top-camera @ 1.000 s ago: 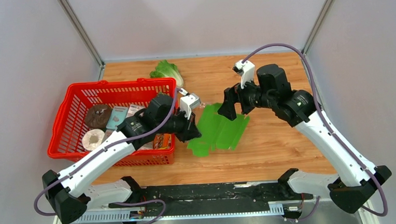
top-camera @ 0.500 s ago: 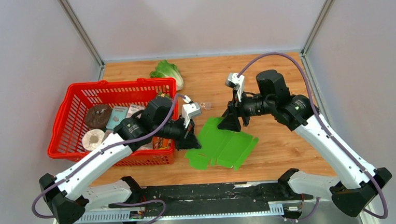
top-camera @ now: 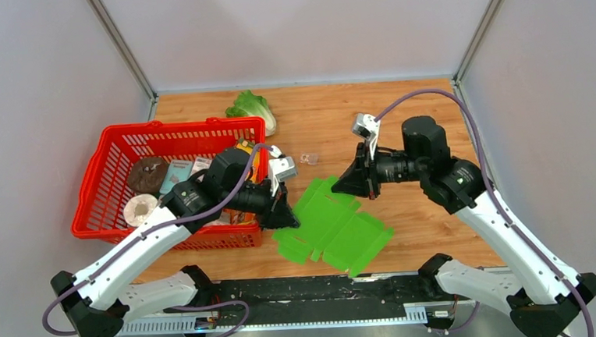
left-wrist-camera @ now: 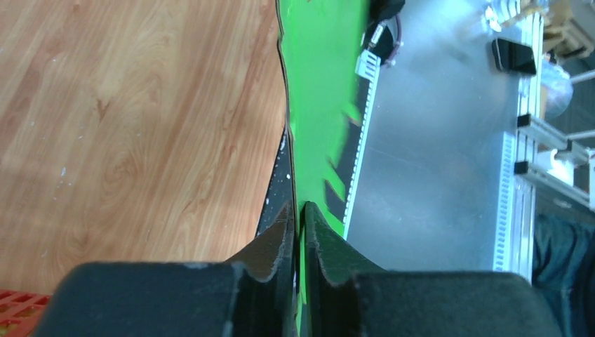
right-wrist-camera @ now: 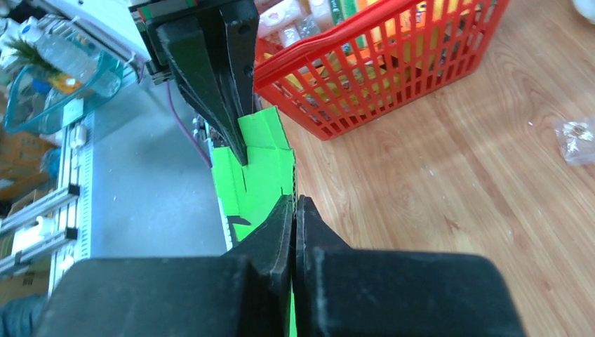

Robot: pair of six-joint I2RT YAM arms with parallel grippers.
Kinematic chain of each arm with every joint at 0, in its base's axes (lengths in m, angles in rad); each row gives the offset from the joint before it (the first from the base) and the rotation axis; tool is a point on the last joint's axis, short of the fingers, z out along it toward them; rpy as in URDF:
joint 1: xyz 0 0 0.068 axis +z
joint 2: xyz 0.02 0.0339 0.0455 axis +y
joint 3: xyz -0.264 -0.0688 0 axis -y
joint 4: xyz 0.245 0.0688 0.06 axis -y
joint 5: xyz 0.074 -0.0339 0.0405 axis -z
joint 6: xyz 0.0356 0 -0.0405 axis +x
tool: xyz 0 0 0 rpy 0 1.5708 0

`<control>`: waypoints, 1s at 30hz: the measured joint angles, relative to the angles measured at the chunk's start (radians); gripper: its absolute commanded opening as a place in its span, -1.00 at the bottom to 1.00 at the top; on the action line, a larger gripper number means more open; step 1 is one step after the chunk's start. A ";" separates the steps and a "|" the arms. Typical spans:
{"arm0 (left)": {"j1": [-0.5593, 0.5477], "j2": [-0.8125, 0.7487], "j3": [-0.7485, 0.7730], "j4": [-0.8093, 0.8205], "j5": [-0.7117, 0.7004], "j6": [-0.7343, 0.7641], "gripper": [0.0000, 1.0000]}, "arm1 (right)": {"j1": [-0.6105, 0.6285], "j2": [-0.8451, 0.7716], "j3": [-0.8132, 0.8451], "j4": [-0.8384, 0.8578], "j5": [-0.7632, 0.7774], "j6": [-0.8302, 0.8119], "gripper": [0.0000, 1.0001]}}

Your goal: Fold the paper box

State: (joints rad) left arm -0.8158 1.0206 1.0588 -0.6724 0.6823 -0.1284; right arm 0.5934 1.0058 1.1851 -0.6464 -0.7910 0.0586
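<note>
Green card, the paper box (top-camera: pixel 334 229), is spread out as an unfolded die-cut sheet between the two arms, near the front of the wooden table (top-camera: pixel 408 107); its nearest corner reaches over the dark rail (top-camera: pixel 318 288) along the table's front edge; whether the sheet rests on the wood or hangs just above it cannot be told; the left gripper (top-camera: pixel 285 218) is pinched tight on the sheet's left edge, and its wrist view shows the card edge-on between the closed fingers; the right gripper (top-camera: pixel 337 188) is clamped on the far edge, the green card running out from between its pressed-together jaws; a red basket (top-camera: pixel 106 153) of groceries stands just left of the sheet; a lettuce (top-camera: pixel 252 107) lies by the far edge; a small clear packet (top-camera: pixel 308 158) lies beyond the sheet, apart from it.
</note>
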 measured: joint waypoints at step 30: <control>0.129 -0.093 -0.304 0.819 -0.215 -0.682 0.47 | -0.032 -0.373 -0.064 0.046 0.599 0.320 -1.00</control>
State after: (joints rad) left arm -0.6865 0.9276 0.7551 0.1467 0.4675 -0.8104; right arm 0.5613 0.6327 1.1206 -0.6006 -0.1917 0.3790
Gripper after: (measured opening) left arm 0.741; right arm 0.011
